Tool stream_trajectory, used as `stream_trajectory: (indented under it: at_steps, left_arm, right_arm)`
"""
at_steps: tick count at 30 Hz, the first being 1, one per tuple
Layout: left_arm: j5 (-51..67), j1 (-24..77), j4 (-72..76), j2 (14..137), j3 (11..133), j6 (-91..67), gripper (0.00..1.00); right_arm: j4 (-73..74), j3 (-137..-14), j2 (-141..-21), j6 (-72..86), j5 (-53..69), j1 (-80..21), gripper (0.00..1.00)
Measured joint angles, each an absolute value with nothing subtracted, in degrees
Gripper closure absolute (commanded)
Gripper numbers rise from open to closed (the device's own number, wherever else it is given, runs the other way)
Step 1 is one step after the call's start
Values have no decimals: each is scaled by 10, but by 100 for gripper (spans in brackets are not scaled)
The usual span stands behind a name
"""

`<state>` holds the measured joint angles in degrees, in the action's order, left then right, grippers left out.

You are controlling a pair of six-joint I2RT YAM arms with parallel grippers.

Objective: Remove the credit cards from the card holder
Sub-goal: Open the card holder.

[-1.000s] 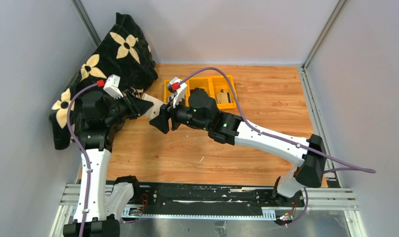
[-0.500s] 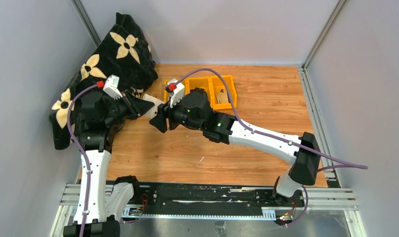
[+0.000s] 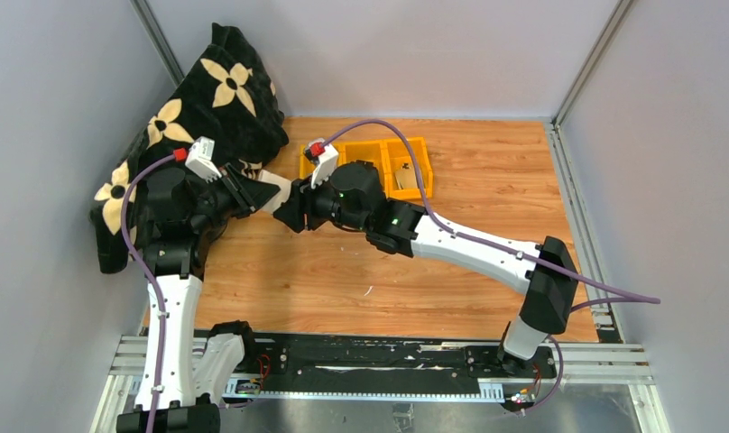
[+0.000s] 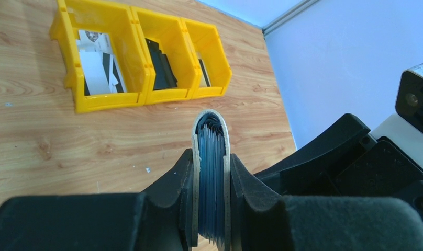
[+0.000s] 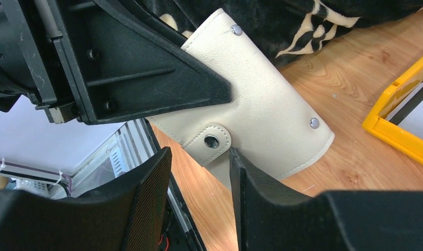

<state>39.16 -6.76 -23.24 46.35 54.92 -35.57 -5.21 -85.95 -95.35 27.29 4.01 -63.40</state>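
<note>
My left gripper (image 3: 251, 193) is shut on the beige card holder (image 3: 275, 191) and holds it above the table's left side. In the left wrist view the holder (image 4: 211, 123) stands edge-on between the pads (image 4: 235, 172), with thin blue-grey leaves inside. I cannot tell credit cards from pockets there. My right gripper (image 3: 289, 209) is open, right at the holder. In the right wrist view its jaws (image 5: 199, 154) straddle the snap tab (image 5: 212, 141) on the holder (image 5: 267, 104). The right pad (image 5: 241, 172) touches the tab's edge.
Three joined yellow bins (image 3: 368, 167) sit behind the right wrist and hold flat grey-white and dark cards (image 4: 97, 65). A black cloth bag with beige flowers (image 3: 198, 108) lies against the left wall behind the left arm. Grey walls enclose the table.
My right gripper has moved left and slightly back, closing the gap until its jaws sit around the holder's tab. The left arm and the holder have stayed still.
</note>
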Motion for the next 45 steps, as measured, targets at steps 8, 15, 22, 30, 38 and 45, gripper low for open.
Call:
stream_trajectory:
  at_steps: [8, 15, 22, 30, 38, 45]
  left_arm:
    - [385, -70, -228, 461, 547, -357, 100]
    - [370, -74, -218, 456, 543, -356, 100]
    - [362, -73, -217, 451, 542, -356, 100]
    - [363, -66, -224, 456, 543, -366, 100]
    - [397, -66, -222, 468, 544, -383, 100]
    - [476, -66, -196, 467, 545, -388, 100]
  right_arm:
    - [-67, -860, -961, 304, 38, -626, 74]
    - [-78, -877, -978, 337, 48, -620, 100]
    - [-111, -869, -978, 343, 64, -622, 100]
    - [-156, -833, -966, 314, 118, -638, 51]
    - [-136, -765, -888, 303, 149, -635, 31]
    - [-20, -786, -785, 222, 87, -581, 23]
